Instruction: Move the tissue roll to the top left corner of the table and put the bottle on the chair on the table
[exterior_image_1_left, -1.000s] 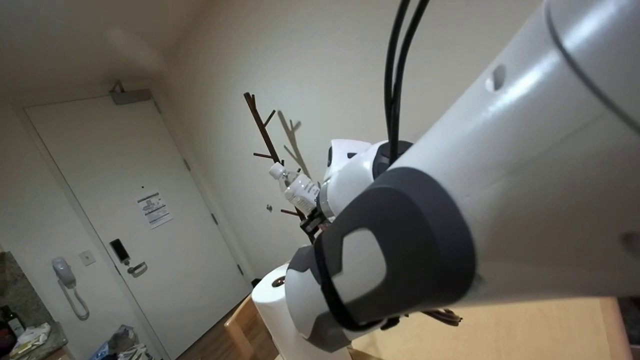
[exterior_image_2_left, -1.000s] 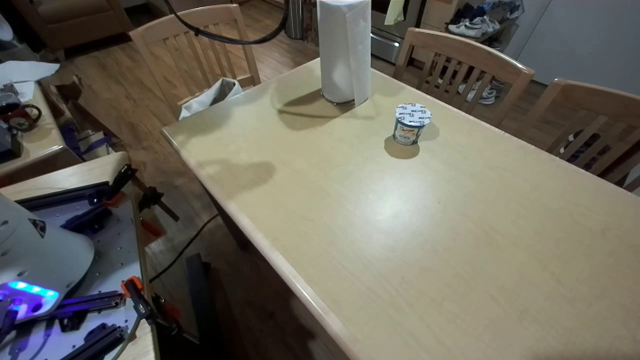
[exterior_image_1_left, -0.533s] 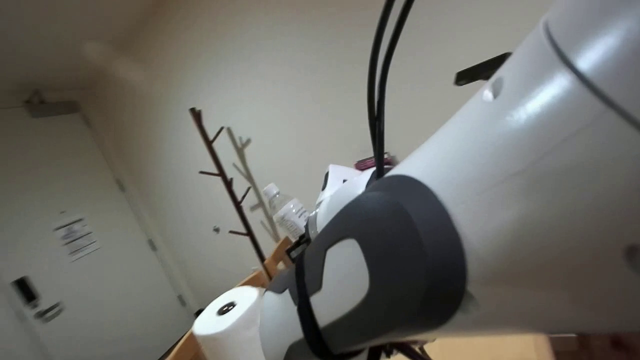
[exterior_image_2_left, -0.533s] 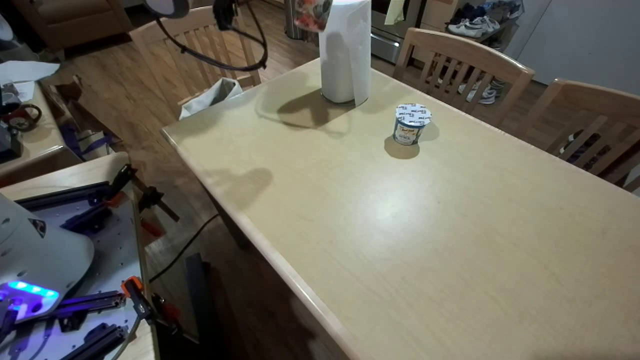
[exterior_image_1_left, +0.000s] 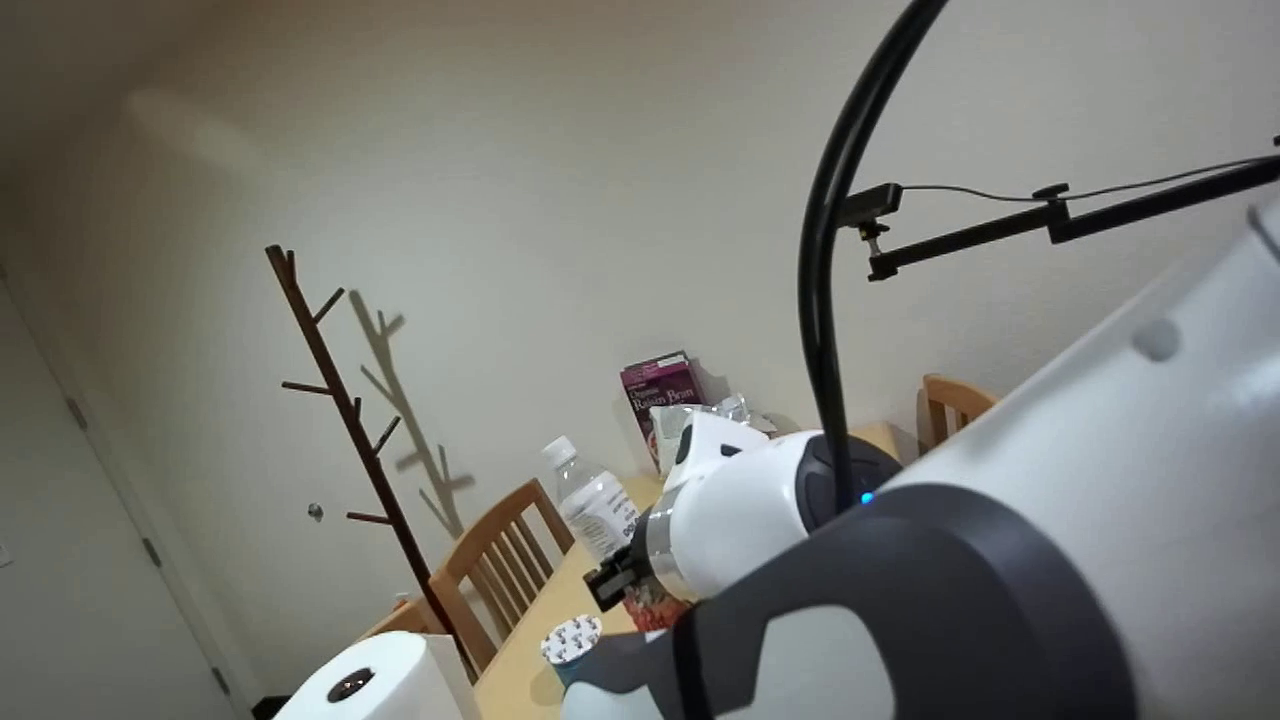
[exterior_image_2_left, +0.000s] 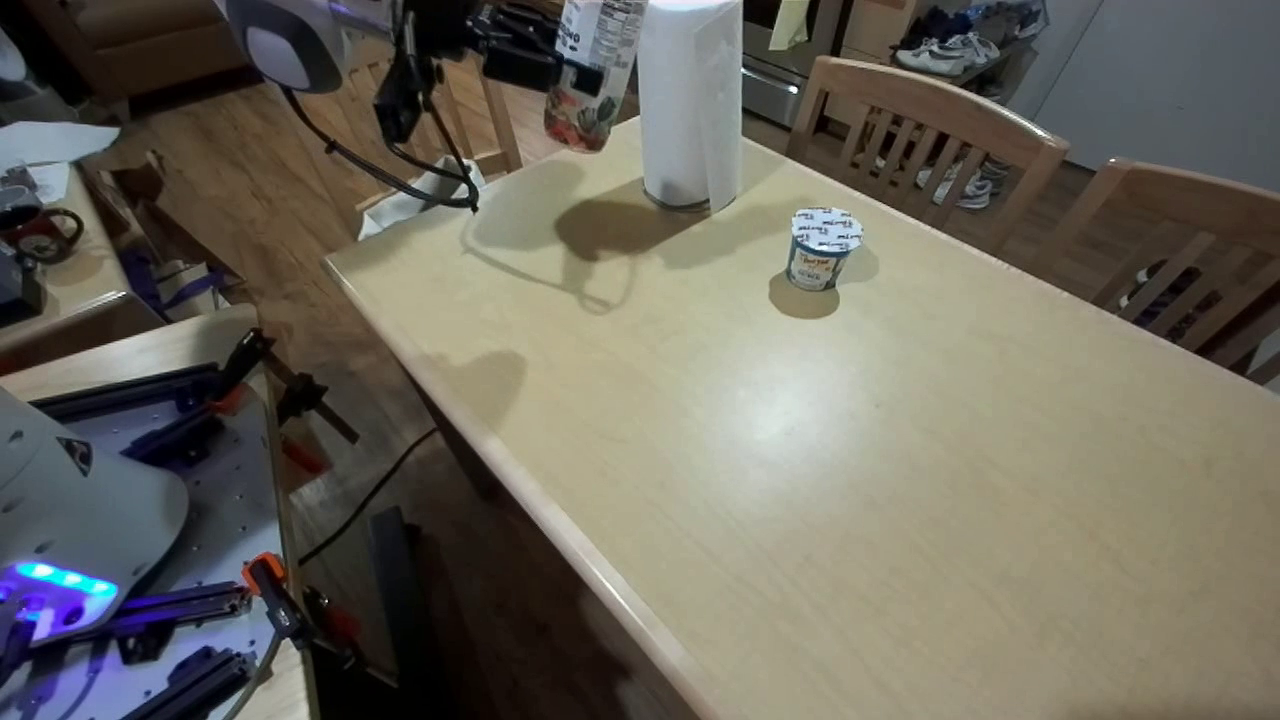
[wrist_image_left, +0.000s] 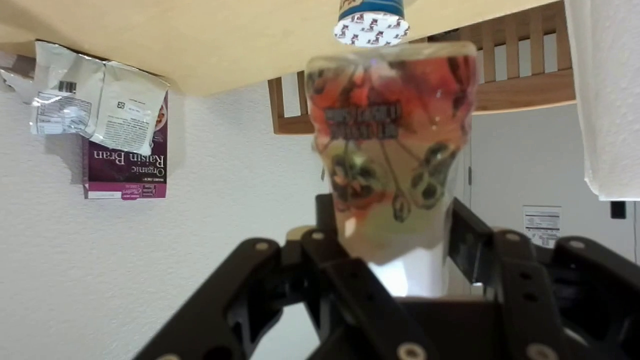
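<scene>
1. We see the gripper (wrist_image_left: 392, 215) pinched around the clear plastic bottle (exterior_image_1_left: 597, 510), its black fingers (wrist_image_left: 327, 220) pressed to both sides of the body in the wrist view.
2. We find that bottle lifted above the table (exterior_image_2_left: 800, 500), white cap (exterior_image_1_left: 560, 451) up and red printed base down. In an exterior view it leans slightly, and its top runs out of the picture.
3. We have the paper towel roll (exterior_image_2_left: 690, 110) standing upright on the table, near the far corner in an exterior view, with a loose sheet hanging down its side.
4. We see the bottle just beside the roll; the wrist view shows a gap between their visible parts.
5. We note a lidded blue cup (exterior_image_2_left: 820, 260) upright on the table, apart from the roll, near the edge where wooden chairs (exterior_image_2_left: 945, 103) stand.
6. In the wrist view, which shows the room upside down, we read a purple Raisin Bran box (wrist_image_left: 127, 175) near the wall (wrist_image_left: 240, 190), partly covered by a silver bag (wrist_image_left: 127, 95).
7. Behind, in an exterior view, we see a brown coat rack (exterior_image_1_left: 343, 400) and part of a white door (exterior_image_1_left: 80, 500).
</scene>
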